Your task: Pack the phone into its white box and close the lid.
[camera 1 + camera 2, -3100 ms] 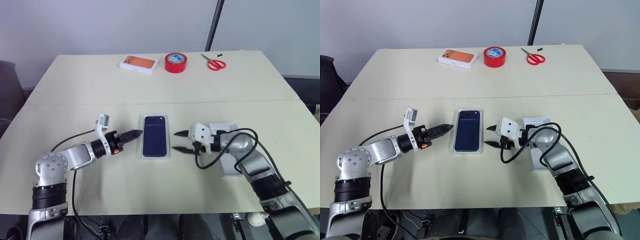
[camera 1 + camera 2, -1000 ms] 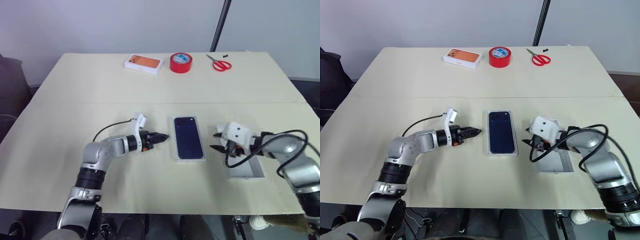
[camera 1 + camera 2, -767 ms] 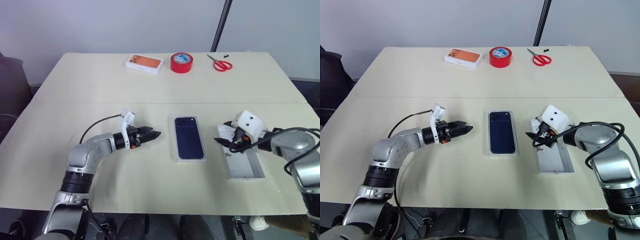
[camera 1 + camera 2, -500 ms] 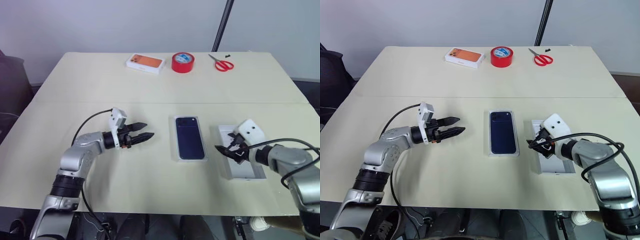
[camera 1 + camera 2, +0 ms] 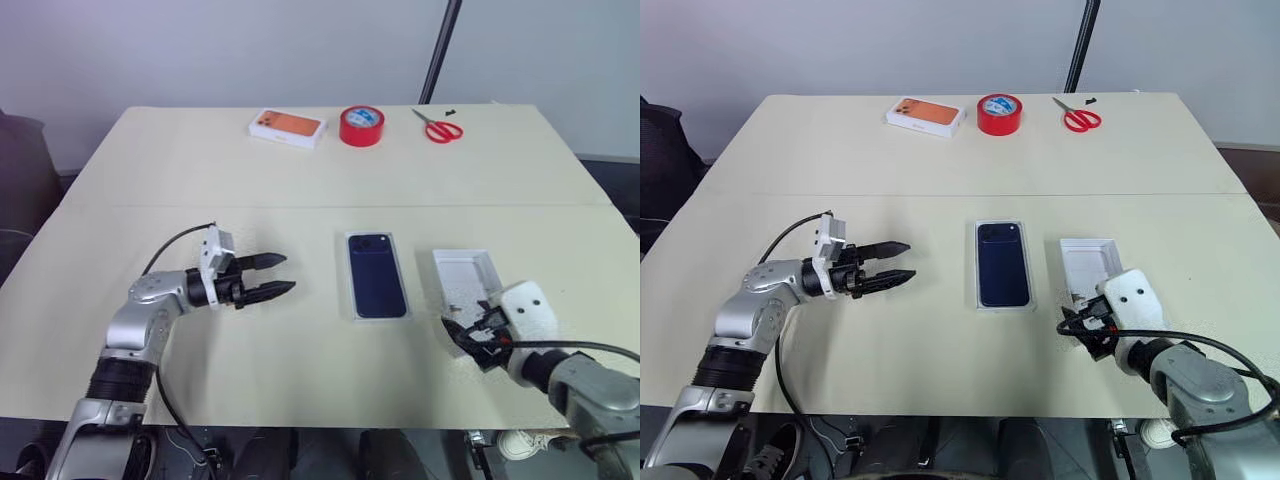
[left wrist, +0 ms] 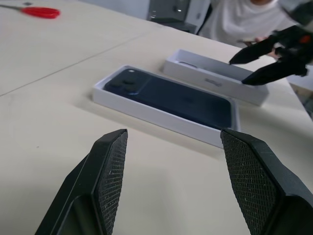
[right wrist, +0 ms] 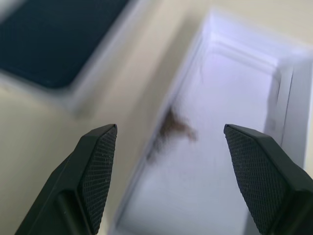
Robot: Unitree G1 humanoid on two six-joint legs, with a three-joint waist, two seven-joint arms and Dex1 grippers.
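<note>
Lying open-side up at lower right, the lid [image 5: 467,284] looked light, stiff and thin-walled, best pinched by its long walls. The phone [image 5: 377,287] sat in the white box [image 5: 355,310], centre frame. Left gripper [image 5: 280,274] and right gripper [image 5: 458,331] stood spread, empty.

Pale beige table [image 5: 180,170]; dark navy phone [image 5: 377,287] in white box [image 5: 351,290]; lid [image 5: 466,280] plain white inside; far edge: orange-pictured white box [image 5: 287,127], red tape roll [image 5: 361,125], red-handled scissors [image 5: 438,127]; black, cross-hatched fingers [image 6: 110,171] on both grippers.
</note>
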